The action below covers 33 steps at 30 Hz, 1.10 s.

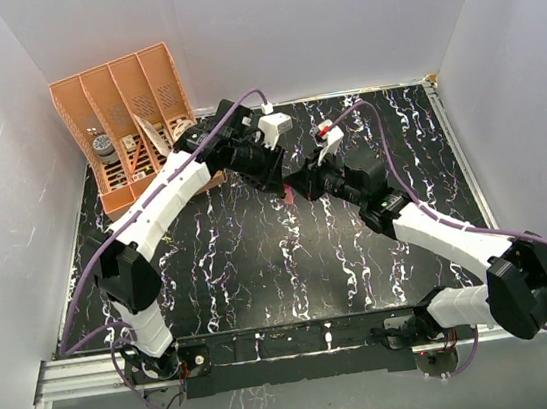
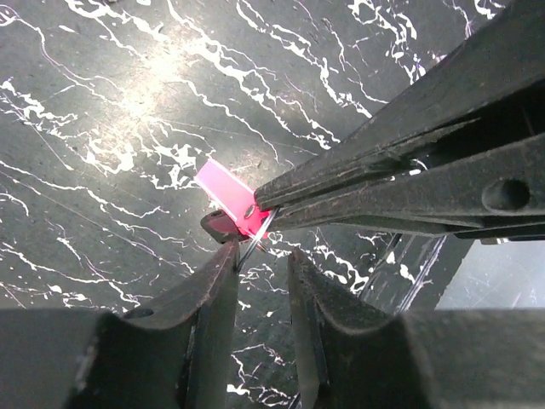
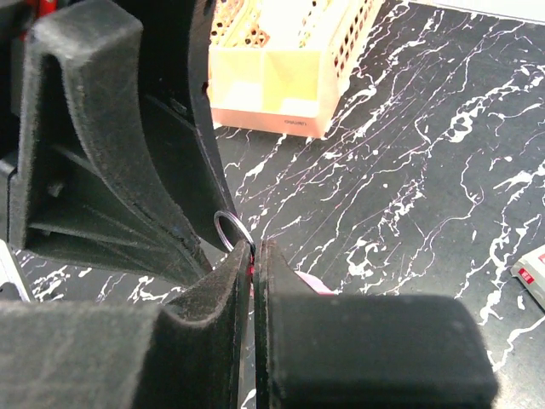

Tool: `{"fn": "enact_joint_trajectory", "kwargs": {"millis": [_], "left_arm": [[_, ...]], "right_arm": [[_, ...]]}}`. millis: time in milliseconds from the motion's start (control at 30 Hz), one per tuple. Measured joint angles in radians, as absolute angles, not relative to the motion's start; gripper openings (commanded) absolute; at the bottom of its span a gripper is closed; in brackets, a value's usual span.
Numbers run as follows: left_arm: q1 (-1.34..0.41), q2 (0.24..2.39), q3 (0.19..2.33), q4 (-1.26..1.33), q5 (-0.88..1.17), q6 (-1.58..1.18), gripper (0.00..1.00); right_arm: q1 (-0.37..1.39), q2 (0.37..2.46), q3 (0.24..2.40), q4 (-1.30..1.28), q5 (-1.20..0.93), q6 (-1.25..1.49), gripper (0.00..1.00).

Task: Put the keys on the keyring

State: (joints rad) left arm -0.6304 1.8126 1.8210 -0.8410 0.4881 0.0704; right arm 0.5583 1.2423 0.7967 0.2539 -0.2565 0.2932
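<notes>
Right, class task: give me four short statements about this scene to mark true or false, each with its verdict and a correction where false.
1. The right end effector is shut on the keyring's pink tag. True.
2. The left end effector is clamped tight. False: its fingers stand apart.
3. The keyring lies untouched on the table. False: the right end effector grips it.
4. An orange organizer stands at the table's far left corner. True.
</notes>
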Motion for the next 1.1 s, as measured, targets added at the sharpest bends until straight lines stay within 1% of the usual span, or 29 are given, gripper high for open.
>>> {"fn": "enact_joint_trajectory", "kwargs": {"millis": [67, 133, 300, 400, 467, 600, 900, 1100], "left_arm": [[-0.631, 1.782, 1.771, -0.788, 0.473, 0.048, 0.3], [-0.631, 1.732, 1.703, -0.705, 0.445, 0.024, 0.33], [-0.63, 1.51, 1.447, -0.421, 0.358, -0.047, 0.45], [-0.631, 1.37, 1.313, -0.255, 0.323, -0.088, 0.47], [-0.631, 1.308, 1.264, -0.165, 0.311, -0.107, 0.48], [-0.631, 1.284, 1.225, -0.027, 0.311, -0.124, 0.5], [-0.63, 1.297, 1.08, 0.16, 0.34, -0.122, 0.51], [-0.57, 1.294, 1.019, 0.282, 0.424, -0.136, 0.51]], "right_arm": [[0.558, 1.242, 0.791, 0.269, -0.248, 0.303, 0.0], [0.558, 1.242, 0.789, 0.279, -0.238, 0.313, 0.0], [0.558, 1.234, 0.788, 0.297, -0.223, 0.321, 0.0], [0.558, 1.224, 0.788, 0.3, -0.215, 0.324, 0.0], [0.558, 1.22, 0.788, 0.306, -0.215, 0.326, 0.0], [0.558, 1.217, 0.788, 0.316, -0.217, 0.337, 0.0], [0.555, 1.195, 0.77, 0.329, -0.269, 0.334, 0.0], [0.555, 1.144, 0.753, 0.331, -0.315, 0.305, 0.0]]}}
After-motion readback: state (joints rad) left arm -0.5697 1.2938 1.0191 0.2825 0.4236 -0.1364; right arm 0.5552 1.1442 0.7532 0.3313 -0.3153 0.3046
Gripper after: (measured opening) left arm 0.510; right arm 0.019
